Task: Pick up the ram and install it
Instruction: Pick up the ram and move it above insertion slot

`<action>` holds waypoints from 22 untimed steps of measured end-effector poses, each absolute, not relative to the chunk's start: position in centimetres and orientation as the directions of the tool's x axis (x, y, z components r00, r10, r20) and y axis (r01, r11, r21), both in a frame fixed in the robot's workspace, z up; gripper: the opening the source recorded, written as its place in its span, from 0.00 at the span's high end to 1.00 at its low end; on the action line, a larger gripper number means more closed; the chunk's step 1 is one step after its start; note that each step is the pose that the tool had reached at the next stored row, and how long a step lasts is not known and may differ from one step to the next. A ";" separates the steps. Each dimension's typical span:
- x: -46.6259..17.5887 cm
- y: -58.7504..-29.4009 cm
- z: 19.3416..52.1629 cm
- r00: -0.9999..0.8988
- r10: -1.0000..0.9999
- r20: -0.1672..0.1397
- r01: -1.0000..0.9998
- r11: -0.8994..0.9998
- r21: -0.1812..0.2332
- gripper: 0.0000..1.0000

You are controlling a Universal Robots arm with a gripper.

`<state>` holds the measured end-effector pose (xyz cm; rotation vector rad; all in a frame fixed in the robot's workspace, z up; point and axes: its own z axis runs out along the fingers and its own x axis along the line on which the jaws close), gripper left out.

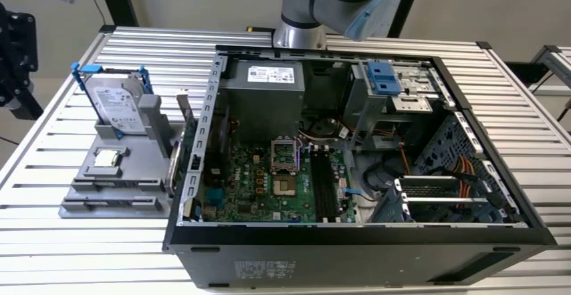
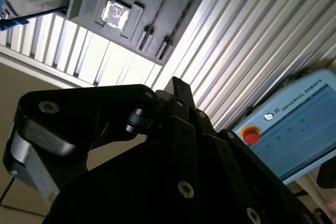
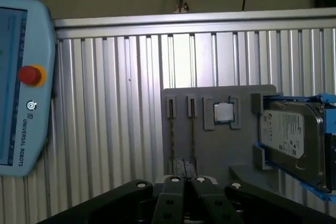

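Note:
Two rams stand on edge in the slots of a grey fixture (image 3: 210, 150). From above they look like thin lines, one ram (image 3: 171, 129) beside the other ram (image 3: 192, 129). They also appear in the second wrist view, ram (image 2: 153, 22). In the exterior view an expansion card stands at the fixture's side nearest the case. My gripper (image 3: 184, 167) hangs well above the fixture, shut with nothing between its fingers, gripper (image 2: 177, 86). The black motherboard slots (image 1: 323, 184) lie inside the open case.
The open computer case (image 1: 464, 235) takes up the exterior view's middle and right. On the fixture sit a silver hard drive (image 1: 116, 104) in a blue frame and a square CPU chip (image 1: 107, 158). A teach pendant (image 3: 21, 87) lies on the slatted table (image 3: 105, 103).

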<state>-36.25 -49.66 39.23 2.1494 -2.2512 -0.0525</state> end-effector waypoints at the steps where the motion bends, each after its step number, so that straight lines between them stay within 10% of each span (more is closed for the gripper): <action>1: -36.3 -49.7 39.2 -0.039 -0.999 -0.003 -0.998 0.039 0.044 1.00; 22: -36.2 -49.7 38.9 0.022 -1.000 -0.002 -0.999 -0.022 0.041 1.00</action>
